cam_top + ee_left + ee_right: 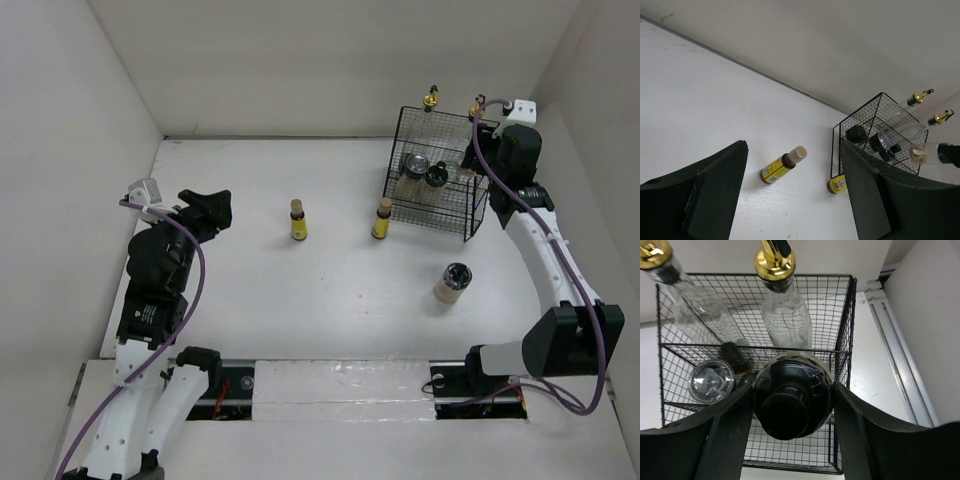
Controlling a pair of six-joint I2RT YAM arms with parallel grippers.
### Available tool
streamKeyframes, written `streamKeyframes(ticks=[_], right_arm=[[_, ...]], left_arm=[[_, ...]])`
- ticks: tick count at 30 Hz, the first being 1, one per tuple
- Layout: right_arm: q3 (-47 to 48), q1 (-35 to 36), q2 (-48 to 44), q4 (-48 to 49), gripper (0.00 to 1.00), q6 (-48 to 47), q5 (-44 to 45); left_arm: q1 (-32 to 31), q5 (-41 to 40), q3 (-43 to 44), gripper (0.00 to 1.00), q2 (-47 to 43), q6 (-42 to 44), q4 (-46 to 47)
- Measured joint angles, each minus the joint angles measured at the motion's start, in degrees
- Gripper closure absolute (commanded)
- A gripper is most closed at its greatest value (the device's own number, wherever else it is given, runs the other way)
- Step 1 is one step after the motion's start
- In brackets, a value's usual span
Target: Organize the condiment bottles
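My right gripper (468,160) is shut on a dark-lidded shaker jar (792,395) and holds it over the right part of the black wire basket (428,215). Two tall glass bottles with gold pourers (695,307) (786,315) stand at the basket's back. Two more shaker jars (417,162) (437,175) sit inside it. A fourth jar (452,281) stands on the table in front of the basket. Two small yellow bottles (298,221) (382,218) stand on the table left of the basket. My left gripper (215,210) is open and empty, left of them.
White walls enclose the table on three sides. The basket sits close to the back right corner; in the right wrist view its right rim (852,315) lies near a wall rail (895,355). In the left wrist view the nearer yellow bottle (782,164) lies between my open fingers.
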Motion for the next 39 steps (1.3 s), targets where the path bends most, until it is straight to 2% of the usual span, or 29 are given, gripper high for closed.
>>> streamKeyframes(ticks=[12, 21, 24, 33, 39], right_arm=[[0.4, -5.0, 7.7, 0.9, 0.58, -0.1, -5.0], [0.0, -5.4, 14.4, 2.7, 0.57, -0.1, -5.6], [0.0, -5.4, 17.5, 3.0, 0.52, -0.1, -5.7], [-0.2, -4.6, 20.1, 4.4, 0.17, 0.3, -6.1], [-0.7, -3.8, 11.3, 4.3, 0.15, 0.2, -3.8]], left_arm=[[0.0, 0.0, 0.0, 0.29, 0.2, 0.0, 0.1], [0.0, 0.0, 0.0, 0.29, 0.4, 0.0, 0.1], [0.0, 0.0, 0.0, 0.29, 0.4, 0.0, 0.1], [0.0, 0.0, 0.0, 0.29, 0.3, 0.0, 0.1], [0.0, 0.2, 0.0, 0.29, 0.4, 0.0, 0.1]])
